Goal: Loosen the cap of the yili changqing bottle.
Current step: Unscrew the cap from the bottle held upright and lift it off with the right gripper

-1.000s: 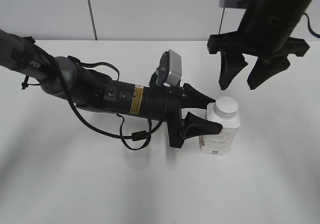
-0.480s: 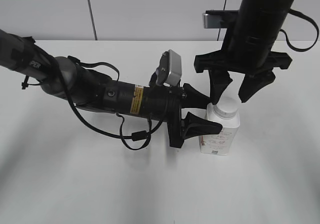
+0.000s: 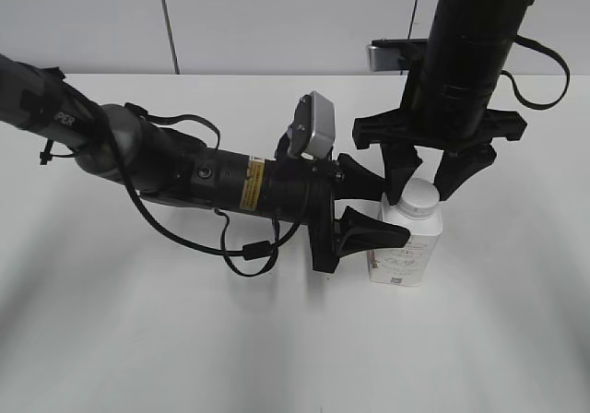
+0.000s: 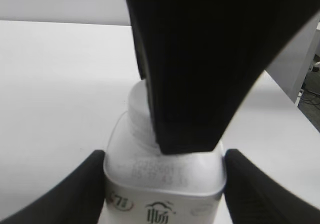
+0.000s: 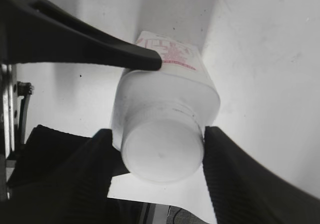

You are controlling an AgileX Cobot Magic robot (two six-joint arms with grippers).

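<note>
The yili changqing bottle (image 3: 406, 247) stands upright on the white table, white with pink-red print. My left gripper (image 3: 396, 212) reaches in from the left and is shut on its body, one finger behind it and one in front. In the left wrist view both fingers press the bottle (image 4: 165, 189) at its sides. The white cap (image 3: 417, 194) sits on the neck. My right gripper (image 3: 422, 197) hangs down from above, open, with a finger on each side of the cap (image 5: 162, 151). One finger (image 5: 240, 174) lies right against the cap's rim, and the other is just beside its far edge.
The white table (image 3: 138, 339) stretches out to the left and front. The left arm's cable (image 3: 244, 256) loops on the table below its wrist. A pale wall (image 3: 277, 17) stands behind the table's back edge.
My right gripper has come down and to the left from above the bottle until its fingers flank the cap. The left gripper and the bottle have stayed still.
</note>
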